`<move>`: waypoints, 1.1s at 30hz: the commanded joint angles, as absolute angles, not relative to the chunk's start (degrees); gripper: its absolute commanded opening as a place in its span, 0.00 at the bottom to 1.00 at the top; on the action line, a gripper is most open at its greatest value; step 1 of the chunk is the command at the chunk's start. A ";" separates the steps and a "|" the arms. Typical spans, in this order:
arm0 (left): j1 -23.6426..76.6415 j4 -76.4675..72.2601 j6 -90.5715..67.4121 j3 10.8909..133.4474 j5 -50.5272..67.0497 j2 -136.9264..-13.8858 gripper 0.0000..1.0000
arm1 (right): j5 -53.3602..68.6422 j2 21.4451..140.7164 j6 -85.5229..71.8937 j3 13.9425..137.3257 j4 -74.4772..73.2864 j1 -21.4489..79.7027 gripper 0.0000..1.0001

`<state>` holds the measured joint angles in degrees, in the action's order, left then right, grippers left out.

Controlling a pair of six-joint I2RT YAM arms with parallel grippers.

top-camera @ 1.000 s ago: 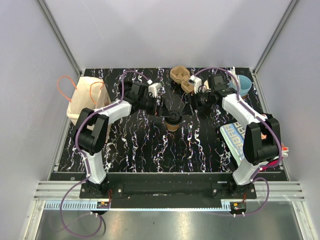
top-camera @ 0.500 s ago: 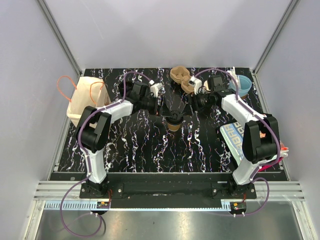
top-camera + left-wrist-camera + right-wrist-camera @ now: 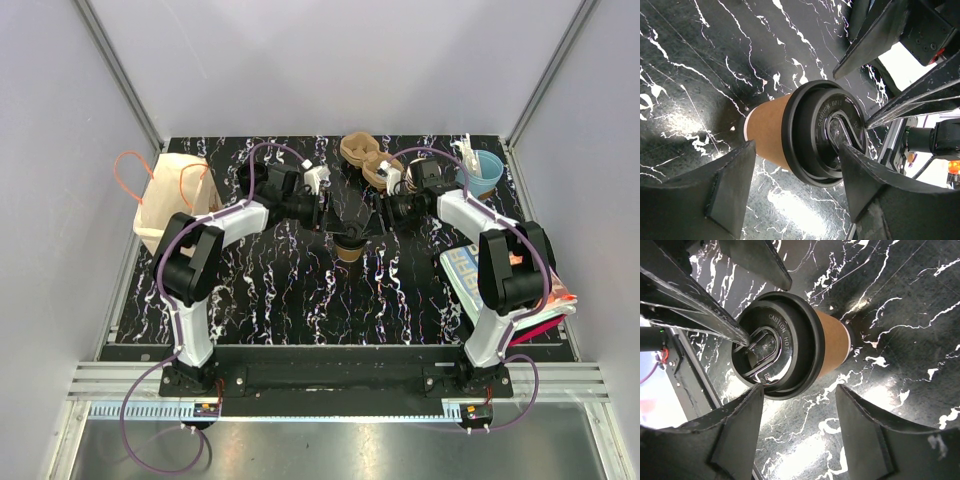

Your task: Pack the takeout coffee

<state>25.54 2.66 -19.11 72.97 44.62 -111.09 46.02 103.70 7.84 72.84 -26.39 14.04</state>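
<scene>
The takeout coffee (image 3: 349, 244), a tan paper cup with a black lid, stands upright mid-table. My left gripper (image 3: 334, 224) reaches it from the left and my right gripper (image 3: 368, 224) from the right. Both are open and hold nothing. In the left wrist view my left gripper (image 3: 796, 146) hangs over the lid (image 3: 826, 131), with the cup wall (image 3: 767, 131) showing beside it. The right gripper's fingertip (image 3: 875, 119) rests at the lid's edge. In the right wrist view my right gripper (image 3: 799, 387) is over the lid's (image 3: 775, 352) rim, and a left fingertip (image 3: 740, 335) lies on the lid's top.
A paper bag (image 3: 176, 196) with orange handles stands at the left edge. A tan moulded cup carrier lies at the back centre. A light blue cup (image 3: 487, 171) stands at the back right. A blue-and-white printed box (image 3: 470, 273) lies at the right.
The left wrist has shifted a little inward toward the cup, and the right gripper's fingertips have come down to the lid. The cup has shifted slightly to the right.
</scene>
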 commanded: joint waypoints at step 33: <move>29.18 8.70 -16.17 71.37 24.43 -116.10 0.35 | 59.68 106.17 1.85 66.45 -17.05 10.72 0.49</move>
